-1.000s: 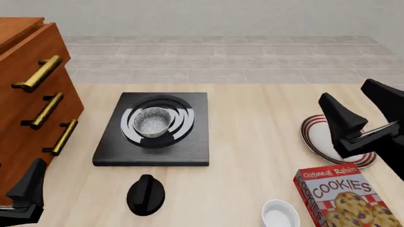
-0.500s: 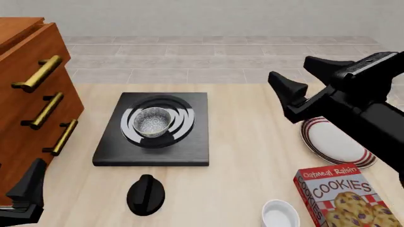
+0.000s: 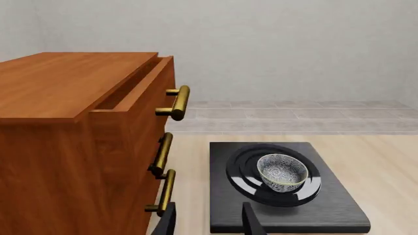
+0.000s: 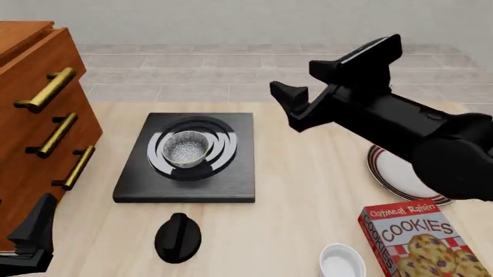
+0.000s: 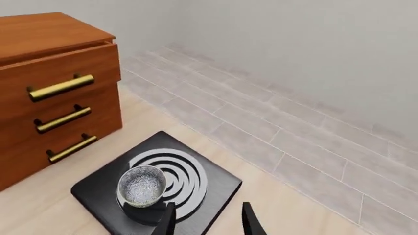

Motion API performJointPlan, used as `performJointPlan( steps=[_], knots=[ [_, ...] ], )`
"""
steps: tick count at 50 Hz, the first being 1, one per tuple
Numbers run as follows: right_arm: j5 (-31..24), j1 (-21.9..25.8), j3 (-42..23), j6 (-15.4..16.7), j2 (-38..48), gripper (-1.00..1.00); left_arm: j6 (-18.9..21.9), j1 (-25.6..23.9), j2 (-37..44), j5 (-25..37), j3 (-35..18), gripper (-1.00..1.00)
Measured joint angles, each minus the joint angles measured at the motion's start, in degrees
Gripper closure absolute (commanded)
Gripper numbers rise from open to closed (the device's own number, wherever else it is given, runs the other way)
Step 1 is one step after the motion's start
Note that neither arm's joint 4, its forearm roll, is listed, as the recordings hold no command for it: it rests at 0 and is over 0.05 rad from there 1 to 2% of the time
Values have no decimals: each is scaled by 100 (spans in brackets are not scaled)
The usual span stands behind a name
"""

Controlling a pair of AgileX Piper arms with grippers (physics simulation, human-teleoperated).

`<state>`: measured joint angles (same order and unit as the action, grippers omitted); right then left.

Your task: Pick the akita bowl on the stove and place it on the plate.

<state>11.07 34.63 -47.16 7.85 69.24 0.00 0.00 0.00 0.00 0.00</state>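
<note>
Left wrist view. The akita bowl [image 3: 282, 171] sits upright on the burner rings of the stove [image 3: 287, 188], slightly off the rings' centre. A wooden drawer cabinet [image 3: 85, 147] with brass handles stands just beside the stove. The left end effector [image 3: 207, 221] shows only its two finger tips, set apart with nothing between them.

Front view. The bowl [image 4: 186, 148] rests on the stove [image 4: 187, 157] on the desk [image 4: 308, 190]. The right end effector [image 4: 343, 72] hangs above the desk, between the stove and the plate [image 4: 400, 176], with fingers spread and empty. The plate is partly hidden behind the right arm. A black knob [image 4: 178, 237], a white ramekin [image 4: 343, 262] and a cookie box [image 4: 412, 239] lie nearer the camera. The left end effector [image 4: 31, 236] rests low by the cabinet [image 4: 38, 133].

Right wrist view. The bowl [image 5: 141, 185] and stove [image 5: 156, 188] lie ahead of the open right end effector [image 5: 207, 220]; the bowl is off the line of the fingers.

Risks, as judged. Descending without first centring could strike the rim and tip or slide the bowl. The bowl's curved wall may slip from a shallow pinch. On the carry, a low path could clip the cookie box, and the hidden plate makes a misplaced release possible.
</note>
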Motion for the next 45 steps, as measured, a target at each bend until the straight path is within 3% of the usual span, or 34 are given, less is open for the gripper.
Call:
performJointPlan(
  steps=[45],
  knots=[
    [-852, 640, -1907, -285, 2249, -100, 0, 0, 0, 0, 0, -100]
  ],
)
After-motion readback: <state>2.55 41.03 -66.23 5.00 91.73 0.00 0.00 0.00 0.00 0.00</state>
